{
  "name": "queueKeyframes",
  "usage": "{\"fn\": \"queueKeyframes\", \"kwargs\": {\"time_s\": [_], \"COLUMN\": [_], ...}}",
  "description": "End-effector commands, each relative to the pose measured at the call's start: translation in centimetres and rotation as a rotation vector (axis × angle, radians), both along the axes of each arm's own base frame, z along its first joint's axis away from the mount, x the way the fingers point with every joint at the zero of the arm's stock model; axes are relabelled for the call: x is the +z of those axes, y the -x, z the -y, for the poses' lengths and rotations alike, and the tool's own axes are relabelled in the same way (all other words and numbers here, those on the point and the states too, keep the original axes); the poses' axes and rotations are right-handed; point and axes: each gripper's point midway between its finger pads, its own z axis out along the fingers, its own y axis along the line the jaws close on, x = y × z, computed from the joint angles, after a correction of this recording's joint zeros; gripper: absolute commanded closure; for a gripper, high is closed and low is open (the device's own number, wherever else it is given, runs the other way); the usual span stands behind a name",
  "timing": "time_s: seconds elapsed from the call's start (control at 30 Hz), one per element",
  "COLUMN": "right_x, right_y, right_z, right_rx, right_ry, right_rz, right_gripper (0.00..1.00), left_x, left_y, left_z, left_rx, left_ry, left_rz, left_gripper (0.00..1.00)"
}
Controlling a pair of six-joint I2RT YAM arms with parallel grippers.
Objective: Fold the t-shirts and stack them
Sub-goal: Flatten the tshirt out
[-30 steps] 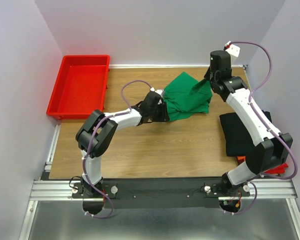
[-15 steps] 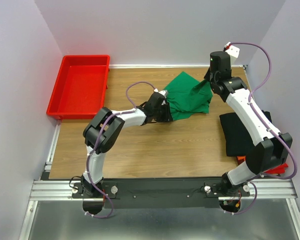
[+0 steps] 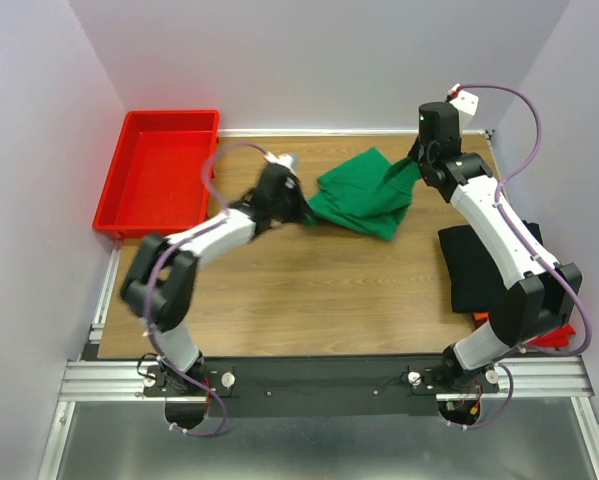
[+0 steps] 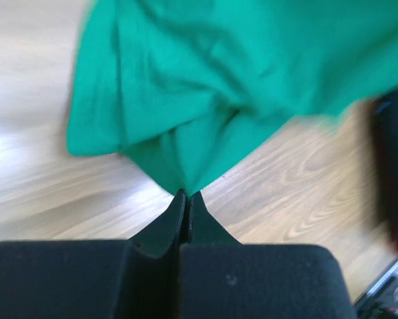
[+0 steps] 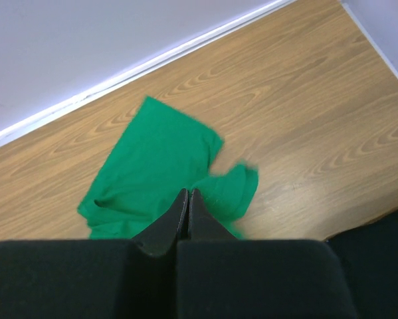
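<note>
Now the left hand (image 4: pixel 187 195) is pressed together on a corner of the green t-shirt (image 3: pixel 364 195). A second ago it stood apart over that edge. Since closing it has swung toward the left of the top view, dragging the cloth with it. The right hand (image 5: pixel 187 193) is also closed, pinching the shirt's far right corner near the upper right of the frame. With both corners held, the spreading step looks under way; no fold is made yet.

The shirt lies upper middle on the tabletop (image 3: pixel 299 290), bunched and creased. Its long axis runs left to right between the hands, rising slightly to the right. Which end is the neck I cannot tell. A folded black t-shirt (image 3: pixel 474 265) waits at the right edge.
</note>
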Motion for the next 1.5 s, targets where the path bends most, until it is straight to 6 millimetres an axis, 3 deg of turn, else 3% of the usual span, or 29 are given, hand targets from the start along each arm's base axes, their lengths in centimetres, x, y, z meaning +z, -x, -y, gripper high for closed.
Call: {"fn": "queueKeyframes", "kwargs": {"time_s": [0.0,0.1,0.2,0.43,0.6,0.73,0.8,0.87,0.9,0.97,1.0,1.03,1.07,1.1,1.13,1.17,1.2,1.23,1.27,1.3,1.37,1.4,1.47], "right_x": [2.9,4.7,6.5,11.0,14.8,17.1,17.4,17.5,16.4,15.8,17.9,15.7,16.3,17.2,21.0,21.1,22.5,26.1,27.6,29.6,32.7,33.6,32.3], "right_y": [0.0,0.4,1.2,4.0,6.2,6.9,5.1,3.1,0.2,-2.7,-4.1,-7.1,-8.4,-9.2,-8.9,-9.7,-9.5,-8.3,-7.7,-6.8,-4.4,-3.7,-3.7], "right_z": [2.5,3.3,3.8,4.3,4.4,3.9,3.0,2.3,1.4,1.2,0.8,0.4,0.4,0.5,0.5,0.4,0.6,1.0,1.1,1.4,1.8,1.9,1.7], "right_rx": [-0.082,-0.099,-0.105,-0.101,-0.074,-0.036,-0.014,0.000,0.017,0.013,0.035,0.040,0.048,0.062,0.072,0.076,0.078,0.077,0.081,0.080,0.083,0.087,0.092], "right_ry": [0.026,0.012,-0.006,-0.060,-0.106,-0.143,-0.149,-0.153,-0.144,-0.135,-0.155,-0.159,-0.167,-0.174,-0.183,-0.182,-0.181,-0.178,-0.178,-0.171,-0.176,-0.177,-0.184], "right_rz": [0.055,0.094,0.133,0.238,0.329,0.382,0.380,0.385,0.381,0.396,0.454,0.414,0.433,0.455,0.541,0.550,0.582,0.667,0.702,0.752,0.827,0.855,0.824], "right_gripper": [0.99,1.00,1.00,0.99,1.00,1.00,1.00,1.00,1.00,1.00,1.00,1.00,1.00,1.00,1.00,1.00,1.00,1.00,1.00,1.00,0.99,1.00,0.99], "left_x": [9.9,13.9,19.6,28.3,32.1,32.4,33.1,32.1,32.5,33.0,36.1,34.5,34.9,39.4,37.9,39.2,45.6,44.3,46.0,49.6,51.2,52.0,51.5], "left_y": [-1.8,-2.3,-0.7,2.1,3.6,2.5,1.1,-1.6,-3.8,-6.4,-7.5,-10.5,-11.9,-12.2,-15.0,-15.6,-14.2,-15.7,-15.3,-13.6,-12.5,-11.5,-11.1], "left_z": [-8.2,-13.6,-18.3,-24.8,-25.9,-25.2,-24.9,-24.3,-23.8,-23.9,-23.8,-23.7,-23.5,-23.2,-22.6,-22.2,-22.3,-22.4,-22.7,-23.2,-23.9,-24.9,-25.5], "left_rx": [0.169,0.276,0.358,0.494,0.519,0.510,0.508,0.508,0.496,0.521,0.516,0.514,0.504,0.468,0.434,0.391,0.372,0.378,0.381,0.383,0.383,0.395,0.395], "left_ry": [0.016,-0.005,-0.022,-0.045,-0.024,0.028,0.065,0.113,0.137,0.168,0.203,0.193,0.201,0.236,0.231,0.243,0.265,0.245,0.241,0.246,0.255,0.256,0.251], "left_rz": [0.205,0.287,0.393,0.574,0.653,0.654,0.672,0.637,0.669,0.688,0.783,0.758,0.762,0.851,0.816,0.829,0.968,0.915,0.952,1.031,1.071,1.097,1.094], "left_gripper": [1.00,1.00,1.00,1.00,1.00,1.00,1.00,1.00,1.00,1.00,1.00,1.00,1.00,1.00,1.00,1.00,1.00,1.00,1.00,1.00,1.00,1.00,1.00]}}
